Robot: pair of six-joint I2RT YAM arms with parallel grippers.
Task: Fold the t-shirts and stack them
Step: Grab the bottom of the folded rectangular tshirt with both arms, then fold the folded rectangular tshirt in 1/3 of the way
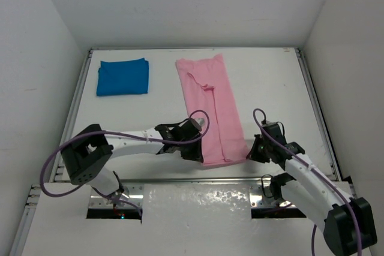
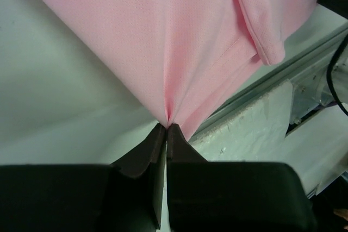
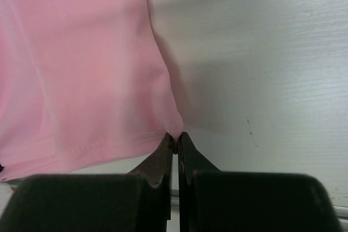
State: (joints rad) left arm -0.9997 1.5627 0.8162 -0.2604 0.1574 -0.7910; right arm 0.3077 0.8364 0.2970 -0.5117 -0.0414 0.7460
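Note:
The light pink t-shirt (image 1: 211, 106) lies as a long narrow strip down the middle of the white table, sleeves folded in. My left gripper (image 1: 197, 151) is shut on its near left corner; the left wrist view shows the pink cloth (image 2: 163, 47) pinched between the black fingertips. My right gripper (image 1: 252, 151) is shut on the near right corner; the right wrist view shows the hem (image 3: 81, 80) nipped at the tips. The bright blue t-shirt (image 1: 123, 77) lies as a folded rectangle at the far left.
The table (image 1: 270, 88) has metal rails (image 1: 315, 106) along its sides and near edge. White walls enclose it on three sides. Purple cables (image 1: 54, 172) loop off both arms.

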